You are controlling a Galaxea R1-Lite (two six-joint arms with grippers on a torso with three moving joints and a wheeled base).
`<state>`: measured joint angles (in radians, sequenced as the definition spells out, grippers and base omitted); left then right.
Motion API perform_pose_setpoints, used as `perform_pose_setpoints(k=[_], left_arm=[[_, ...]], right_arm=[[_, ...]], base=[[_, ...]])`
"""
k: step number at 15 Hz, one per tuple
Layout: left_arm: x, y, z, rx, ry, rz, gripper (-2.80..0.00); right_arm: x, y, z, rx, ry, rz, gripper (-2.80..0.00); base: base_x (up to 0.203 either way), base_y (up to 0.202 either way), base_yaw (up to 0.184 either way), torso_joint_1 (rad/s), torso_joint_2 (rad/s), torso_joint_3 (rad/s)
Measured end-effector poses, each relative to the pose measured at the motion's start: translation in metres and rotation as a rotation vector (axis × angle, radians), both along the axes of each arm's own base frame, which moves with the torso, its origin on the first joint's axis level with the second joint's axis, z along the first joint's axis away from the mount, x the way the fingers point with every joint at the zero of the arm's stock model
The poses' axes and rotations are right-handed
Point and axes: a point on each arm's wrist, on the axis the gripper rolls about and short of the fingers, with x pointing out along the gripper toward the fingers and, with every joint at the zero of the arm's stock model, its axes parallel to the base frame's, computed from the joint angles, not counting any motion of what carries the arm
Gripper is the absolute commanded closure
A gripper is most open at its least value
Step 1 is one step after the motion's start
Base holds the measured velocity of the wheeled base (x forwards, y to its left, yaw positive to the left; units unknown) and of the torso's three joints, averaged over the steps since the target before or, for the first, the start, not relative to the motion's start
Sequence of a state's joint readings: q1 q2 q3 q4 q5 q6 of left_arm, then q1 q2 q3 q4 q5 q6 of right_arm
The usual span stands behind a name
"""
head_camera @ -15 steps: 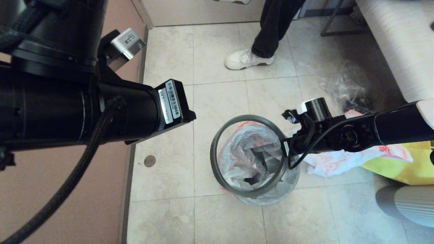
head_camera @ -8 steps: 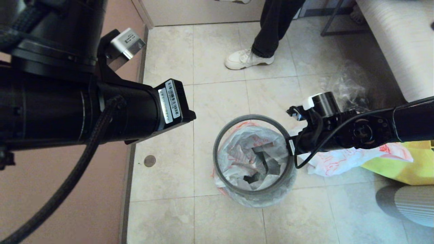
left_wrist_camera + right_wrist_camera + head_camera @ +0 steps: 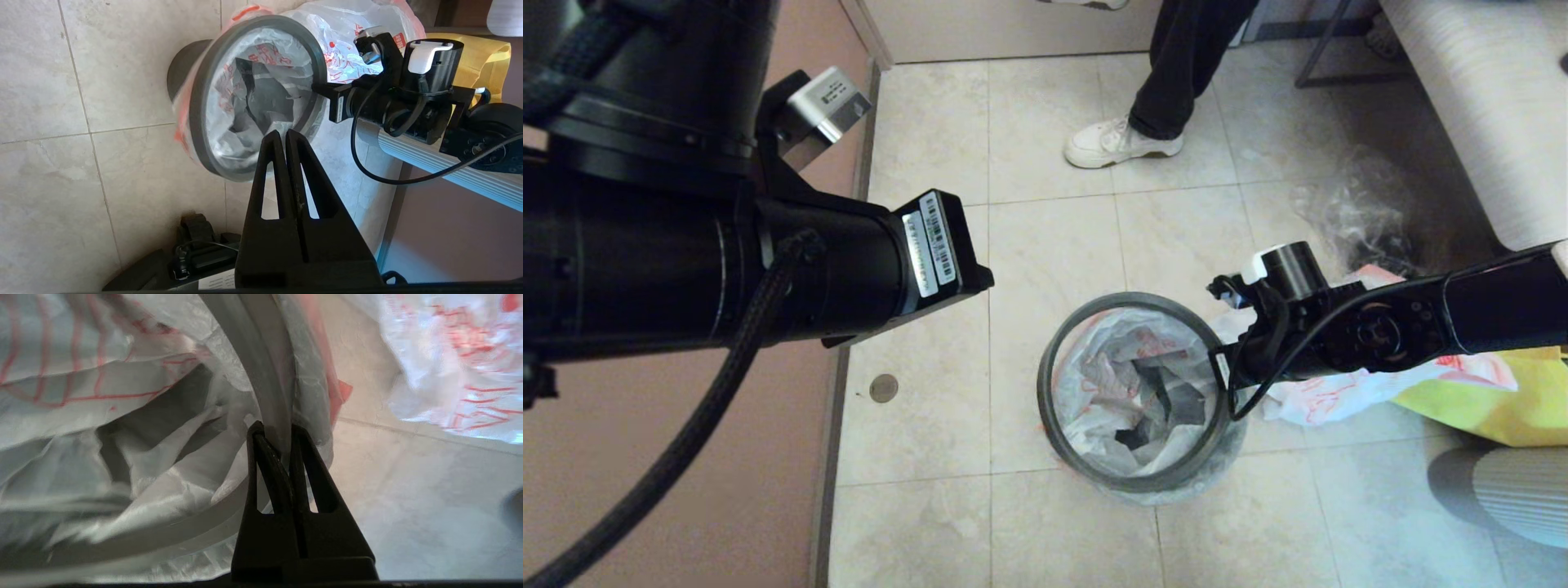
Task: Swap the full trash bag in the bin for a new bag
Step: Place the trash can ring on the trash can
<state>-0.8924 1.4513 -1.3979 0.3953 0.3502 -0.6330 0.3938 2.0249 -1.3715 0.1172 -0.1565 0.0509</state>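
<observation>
1. The right gripper (image 3: 273, 433) is pinching the dark grey ring rim (image 3: 1045, 408) of the bin (image 3: 1225, 445). Its fingers (image 3: 306, 457) are nearly closed, with the ring squeezed between them.
2. The bin is sitting on the tiled floor (image 3: 1045, 245), and a white bag with red print (image 3: 1123, 392) is lining it. I think this is the new bag, because I cannot see any bottles inside.
3. Another white bag with red print (image 3: 1339, 388) is lying on the floor just beside the bin, next to a yellow fabric bag (image 3: 1503, 404).
4. The left gripper (image 3: 285, 141) is hanging in the air to the left of the bin. Its fingers are pressed together and holding nothing.
5. To do this step well, I think the ring should go down flat, so it is trapping the bag's edge all the way round.
6. The right wrist view is showing the ring between the fingers. The head view is hiding that behind the arm, but it is showing most of the ring.
</observation>
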Motion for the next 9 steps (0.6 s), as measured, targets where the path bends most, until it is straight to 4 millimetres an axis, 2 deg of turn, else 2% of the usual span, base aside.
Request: perform_pose_setpoints(k=[9], left_arm=[[0.0004,0.0002,0.0002,0.001,-0.001,0.001,0.00]], right_arm=[[0.0051,0.0073,-0.0043,-0.045,-0.013,0.020,0.00]], base=[[0.000,0.000,0.000,0.000,0.00,0.000]])
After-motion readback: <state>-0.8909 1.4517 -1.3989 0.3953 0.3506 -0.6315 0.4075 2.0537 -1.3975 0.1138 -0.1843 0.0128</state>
